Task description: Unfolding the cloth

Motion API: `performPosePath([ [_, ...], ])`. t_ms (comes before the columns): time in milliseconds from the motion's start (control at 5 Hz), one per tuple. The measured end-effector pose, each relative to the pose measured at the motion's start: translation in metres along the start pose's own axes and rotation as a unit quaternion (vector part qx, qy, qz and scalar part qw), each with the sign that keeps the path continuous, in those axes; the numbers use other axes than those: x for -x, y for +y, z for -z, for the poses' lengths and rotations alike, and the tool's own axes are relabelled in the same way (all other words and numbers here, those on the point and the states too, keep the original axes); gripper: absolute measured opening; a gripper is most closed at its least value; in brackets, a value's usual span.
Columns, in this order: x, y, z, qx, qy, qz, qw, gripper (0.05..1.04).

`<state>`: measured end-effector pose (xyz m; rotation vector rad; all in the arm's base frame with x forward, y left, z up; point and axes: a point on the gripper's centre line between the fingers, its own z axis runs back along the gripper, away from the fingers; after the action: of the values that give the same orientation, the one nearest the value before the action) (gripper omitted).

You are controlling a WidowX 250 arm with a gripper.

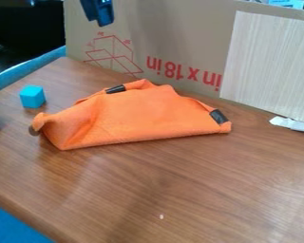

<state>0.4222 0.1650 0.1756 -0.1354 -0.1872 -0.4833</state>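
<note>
Pincer (104,20): top edge; apart or together, cannot tell.
Orange cloth (132,116): folded on the counter (199,185), below and apart from the pincer.

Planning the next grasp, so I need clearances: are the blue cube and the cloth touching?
Apart. In the camera view, bare table shows between the cube and the cloth.

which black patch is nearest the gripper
The patch on the far edge of the cloth, below the gripper; the other patch is at the right corner.
</note>
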Motion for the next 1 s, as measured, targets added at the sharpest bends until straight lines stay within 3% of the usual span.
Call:
performPosePath([
  [200,0.005,0.003,0.023,0.021,0.018,-0.006,0.9996,1.0],
  [600,0.025,0.006,0.074,0.021,0.064,-0.003,0.9978,1.0],
  [1000,0.023,-0.01,0.094,0.025,0.083,0.021,0.996,1.0],
])
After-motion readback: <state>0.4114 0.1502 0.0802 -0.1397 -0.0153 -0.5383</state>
